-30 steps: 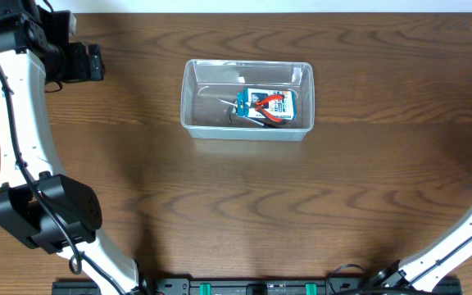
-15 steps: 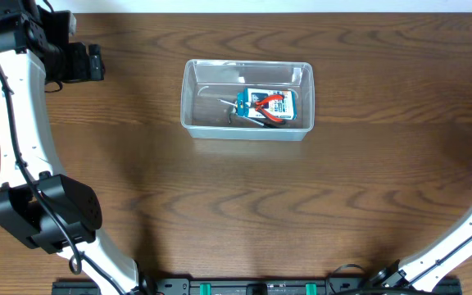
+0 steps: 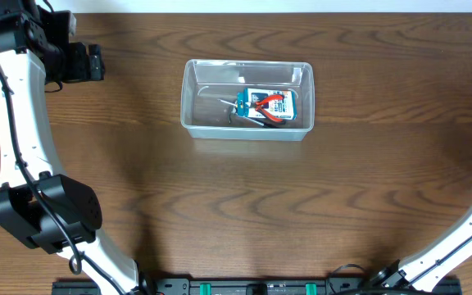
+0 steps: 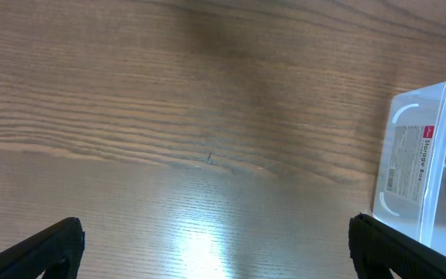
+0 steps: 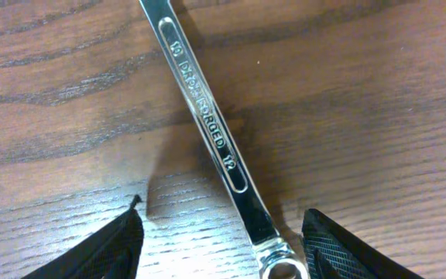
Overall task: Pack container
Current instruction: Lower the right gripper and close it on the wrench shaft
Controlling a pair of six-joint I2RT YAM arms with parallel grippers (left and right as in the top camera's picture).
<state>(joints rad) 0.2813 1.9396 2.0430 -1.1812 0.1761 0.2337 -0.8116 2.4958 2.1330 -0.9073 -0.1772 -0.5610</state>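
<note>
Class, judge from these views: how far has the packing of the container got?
Done: pliers lie in the container. In hand: the right pincer straddles a wrench, jaws open, not gripping. To do: lift the wrench into the container. The left pincer is open, empty.

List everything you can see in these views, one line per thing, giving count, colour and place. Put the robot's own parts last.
table: one, brown wood grain, under everything.
container: one, clear plastic, upper middle of the table.
pack of pliers: one, blue-and-white card with red-handled pliers, inside the container towards its right end.
wrench: one, silver, lying flat on the table at its far right edge.
left gripper: one, black, open, far left of the table, holding nothing.
right gripper: one, black, open, fingers either side of the wrench without touching it.
</note>
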